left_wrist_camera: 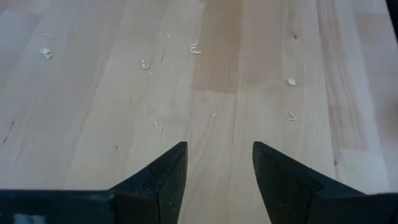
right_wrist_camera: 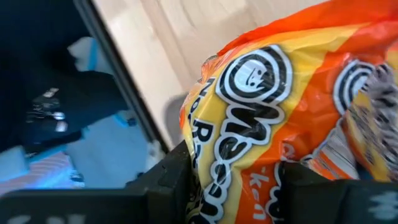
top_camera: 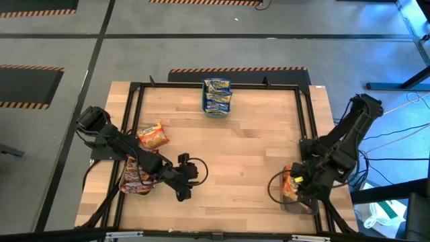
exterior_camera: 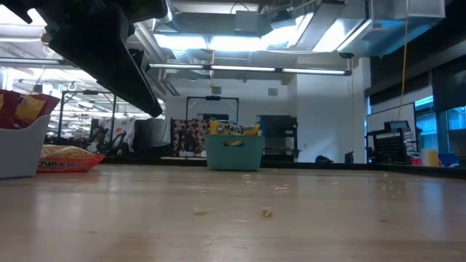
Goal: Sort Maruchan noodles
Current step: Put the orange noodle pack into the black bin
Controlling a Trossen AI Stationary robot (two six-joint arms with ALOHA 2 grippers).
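Observation:
My right gripper (top_camera: 295, 184) hovers over the table's near right corner, shut on an orange Maruchan noodle packet (right_wrist_camera: 273, 106). My left gripper (left_wrist_camera: 219, 168) stands open over bare wood near the front edge (top_camera: 183, 193), with nothing between its fingers. Another orange packet (top_camera: 152, 136) lies flat on the table at the left. Red packets (top_camera: 136, 178) sit in a grey tray beside the left arm. Blue-and-yellow packets (top_camera: 218, 94) stand in a teal tray (exterior_camera: 234, 153) at the far middle. My right gripper pinches the orange packet between its two fingers, at the crinkled part (right_wrist_camera: 239, 174) by the printed name. The fingers come from above, pointing steeply down. The packet bulges out beyond the fingers; whether it is clear of the tray below cannot be told.
A black frame rail (top_camera: 134, 121) runs around the wooden top. A tray (top_camera: 304, 205) sits under my right gripper at the near right corner. Crumbs (left_wrist_camera: 144, 63) dot the bare wood in the middle. The left arm (exterior_camera: 102, 44) looms close in the low view.

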